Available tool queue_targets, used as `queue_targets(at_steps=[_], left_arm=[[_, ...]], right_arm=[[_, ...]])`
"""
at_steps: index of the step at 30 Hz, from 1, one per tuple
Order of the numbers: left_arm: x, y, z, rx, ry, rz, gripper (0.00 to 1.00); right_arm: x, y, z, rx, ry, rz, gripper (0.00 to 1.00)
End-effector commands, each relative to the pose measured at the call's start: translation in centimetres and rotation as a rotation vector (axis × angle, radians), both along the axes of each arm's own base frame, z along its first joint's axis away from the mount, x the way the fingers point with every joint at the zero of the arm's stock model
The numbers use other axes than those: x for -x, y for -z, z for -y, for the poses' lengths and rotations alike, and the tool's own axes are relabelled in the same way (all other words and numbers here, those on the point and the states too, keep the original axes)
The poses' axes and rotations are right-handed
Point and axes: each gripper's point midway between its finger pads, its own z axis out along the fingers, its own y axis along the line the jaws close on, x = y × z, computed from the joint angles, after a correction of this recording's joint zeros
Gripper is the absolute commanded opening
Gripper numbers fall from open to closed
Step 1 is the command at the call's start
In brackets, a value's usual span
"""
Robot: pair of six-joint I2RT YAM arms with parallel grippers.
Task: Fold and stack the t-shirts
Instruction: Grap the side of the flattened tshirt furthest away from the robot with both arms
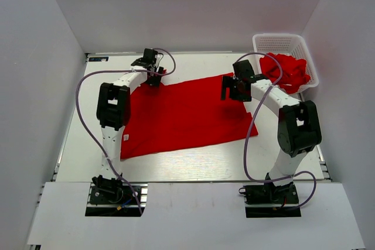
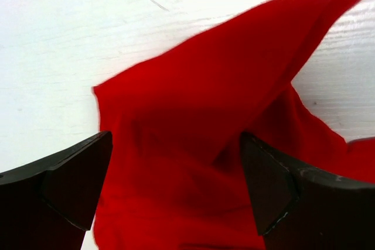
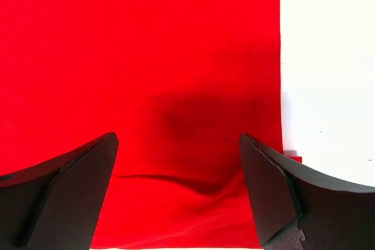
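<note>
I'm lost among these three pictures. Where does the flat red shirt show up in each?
Top view: the flat shirt lies spread across the middle of the table.
Left wrist view: its rumpled corner fills the centre and right.
Right wrist view: it covers the left and centre, with a straight edge on the right.
Shared landmark: the white table top bordering the cloth.
</note>
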Motion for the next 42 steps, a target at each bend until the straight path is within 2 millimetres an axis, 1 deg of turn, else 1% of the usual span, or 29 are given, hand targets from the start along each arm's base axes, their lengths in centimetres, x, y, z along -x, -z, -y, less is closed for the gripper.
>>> queue_targets(at_steps=[1,2,5,6,7,8,9,10,14,15,16,17,19,20,23,25,27,28,29,32,33,34,35,36,37,39,40,41,42], left_arm=[[-1.3,-1.3,0.6,0.028,0.04,0.037,1.0],[-1.0,-0.9,0.6,0.026,0.04,0.029,1.0],[-1.6,-1.6,0.3,0.014,0.027,0.055,1.0],[-1.6,-1.6,0.4,0.02,0.02,0.056,0.95],[-1.6,-1.6,0.2,0.012,0.013,0.058,0.93],[-1.6,-1.7,-0.7,-0.003,-0.008,0.062,0.91],[-2.0,-2.4,-1.0,-0.017,-0.023,0.082,0.89],[-2.0,-2.1,-1.1,-0.028,-0.028,0.07,0.85],[-2.6,-2.1,-1.0,-0.027,-0.028,0.074,0.74],[-2.9,-2.5,-1.4,-0.024,-0.038,0.086,0.73],[-2.7,-2.4,-1.5,-0.027,-0.038,0.074,0.73],[-2.9,-2.7,-1.5,-0.025,-0.038,0.083,0.67],[-3.2,-2.7,-1.3,-0.021,-0.024,0.094,0.62],[-3.2,-2.7,-1.3,-0.021,-0.024,0.094,0.52],[-3.4,-2.2,-0.3,0.016,0.024,0.081,0.39],[-3.1,-1.7,-0.1,0.016,0.042,0.065,0.22],[-2.6,-0.9,-0.1,0.02,0.049,0.042,0.0],[-2.8,-0.9,0.2,0.032,0.056,0.05,0.0],[-2.6,-0.4,0.3,0.039,0.063,0.043,0.0],[-2.4,-1.6,0.6,0.055,0.089,0.075,0.0],[-2.5,-2.1,0.8,0.06,0.102,0.088,0.0],[-2.9,-3.3,1.1,0.072,0.123,0.116,0.0],[-2.9,-3.4,1.1,0.066,0.13,0.115,0.0],[-2.9,-4.1,1.6,0.081,0.156,0.125,0.0],[-2.9,-4.6,1.7,0.084,0.17,0.132,0.0],[-2.9,-4.7,1.8,0.075,0.193,0.129,0.0],[-2.7,-5.0,2.0,0.085,0.203,0.126,0.0],[-2.7,-5.0,1.9,0.076,0.213,0.125,0.0],[-2.5,-5.3,2.0,0.082,0.219,0.121,0.0]], right_arm=[[-1.3,-1.2,0.2,0.009,0.018,0.032,0.9],[-1.4,-1.0,0.2,0.008,0.022,0.028,0.9],[-1.6,-1.1,0.1,0.005,0.022,0.027,0.9],[-1.6,-0.8,0.1,0.007,0.021,0.02,0.9],[-1.6,-0.7,0.0,0.007,0.018,0.015,0.9],[-1.8,-0.8,0.0,0.003,0.022,0.019,0.9],[-1.9,-0.6,-0.1,0.005,0.019,0.017,0.9],[-1.8,-0.5,0.0,0.007,0.023,0.012,0.9],[-2.0,-0.4,-0.1,0.008,0.022,0.006,0.9],[-2.0,-0.3,0.0,0.009,0.025,0.004,0.9],[-2.1,-0.3,-0.1,0.006,0.025,0.003,0.9],[-2.1,-0.2,-0.1,0.009,0.024,0.003,0.9],[-2.1,-0.2,-0.2,0.009,0.024,0.003,0.9],[-2.3,-0.1,-0.2,0.011,0.026,0.002,0.9],[-2.5,-0.1,0.0,0.018,0.034,0.001,0.9],[-2.5,-0.1,0.0,0.016,0.034,-0.001,0.9],[-2.7,-0.2,0.0,0.013,0.04,0.001,0.9],[-2.7,-0.2,0.0,0.015,0.04,0.002,0.9],[-2.9,-0.3,-0.1,0.017,0.041,0.009,0.9],[-3.4,-0.6,0.0,0.02,0.058,0.02,0.9],[-4.1,-1.1,0.2,0.023,0.069,0.039,0.9],[-4.2,-0.9,0.2,0.025,0.086,0.029,0.9],[-5.0,-1.3,0.1,0.029,0.098,0.038,0.9],[-6.2,-2.2,0.4,0.05,0.126,0.075,0.9],[-6.2,-1.4,0.7,0.066,0.158,0.042,0.9],[-8.5,-2.7,1.0,0.094,0.199,0.087,0.9],[-8.7,-1.7,1.1,0.109,0.223,0.064,0.9],[-9.9,-2.7,1.5,0.126,0.253,0.098,0.9],[-10.6,-1.5,1.9,0.16,0.277,0.085,0.9]])
